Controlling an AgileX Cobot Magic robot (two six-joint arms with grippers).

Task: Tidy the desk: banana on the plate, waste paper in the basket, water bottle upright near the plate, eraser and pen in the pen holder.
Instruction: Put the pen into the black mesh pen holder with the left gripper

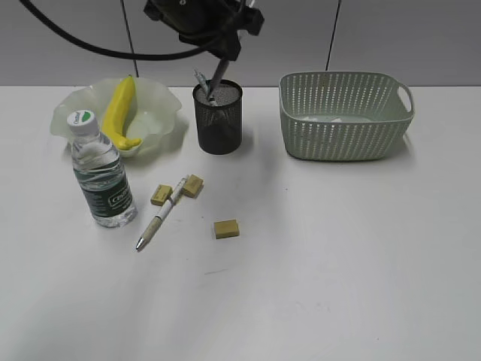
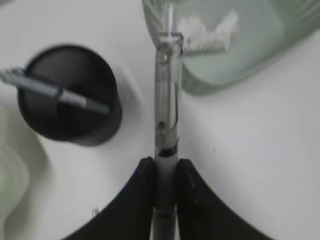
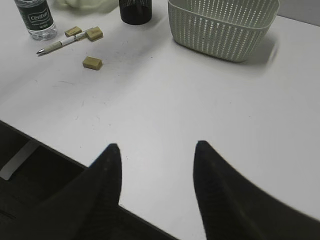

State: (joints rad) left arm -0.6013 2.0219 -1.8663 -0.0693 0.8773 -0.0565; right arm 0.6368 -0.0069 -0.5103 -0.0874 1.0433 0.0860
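Observation:
My left gripper (image 1: 228, 47) hangs above the black mesh pen holder (image 1: 219, 119), shut on a grey pen (image 2: 167, 115) whose tip dips toward the holder's mouth. Another pen (image 2: 55, 90) stands in the holder (image 2: 70, 95). A white pen (image 1: 161, 214) and three tan erasers (image 1: 161, 195), (image 1: 193, 185), (image 1: 226, 229) lie on the desk. The banana (image 1: 120, 111) lies on the pale green plate (image 1: 161, 98). The water bottle (image 1: 101, 173) stands upright in front of the plate. The waste paper (image 2: 207, 32) lies in the basket (image 1: 346, 113). My right gripper (image 3: 157, 145) is open and empty over the desk's near edge.
The white desk (image 1: 338, 263) stretches bare to the front and right. The basket (image 3: 222, 22) stands at the back right, close to the pen holder (image 3: 135, 10). A grey wall runs behind the desk. The desk's front edge (image 3: 60, 150) lies under my right gripper.

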